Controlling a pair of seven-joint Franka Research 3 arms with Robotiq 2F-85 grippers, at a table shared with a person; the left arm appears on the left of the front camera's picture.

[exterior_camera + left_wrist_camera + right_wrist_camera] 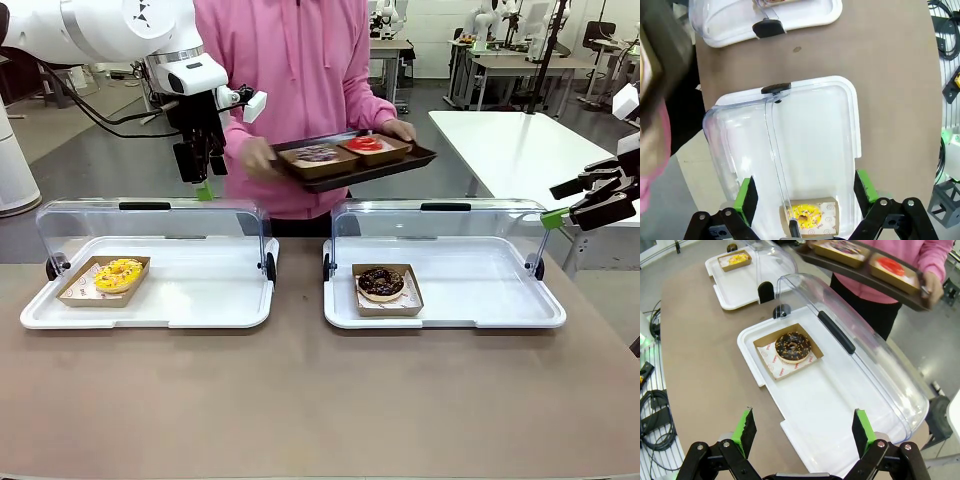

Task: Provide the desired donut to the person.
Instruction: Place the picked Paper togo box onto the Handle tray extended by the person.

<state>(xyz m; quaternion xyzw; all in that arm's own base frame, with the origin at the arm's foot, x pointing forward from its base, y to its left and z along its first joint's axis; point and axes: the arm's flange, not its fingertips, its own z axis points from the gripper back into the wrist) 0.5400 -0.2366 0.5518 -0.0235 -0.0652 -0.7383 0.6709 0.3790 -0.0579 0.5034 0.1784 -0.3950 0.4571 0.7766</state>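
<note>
A person (300,70) in a pink hoodie stands across the table holding a dark tray (420,157) with a purple-iced donut (316,154) and a red donut (365,144) in cardboard boxes. A yellow donut (118,273) lies in the left white case (200,310). A chocolate donut (381,283) lies in the right white case (480,310). My left gripper (205,180) hangs open above the left case's raised lid, the yellow donut (807,215) below it. My right gripper (560,203) is open at the far right, above the right case (815,405) and away from the chocolate donut (792,346).
Both clear lids (150,225) (440,225) stand raised at the back of their cases. The brown tabletop (300,400) lies bare in front of the cases. A white table (510,150) stands behind on the right. Cables (655,415) lie beside the table.
</note>
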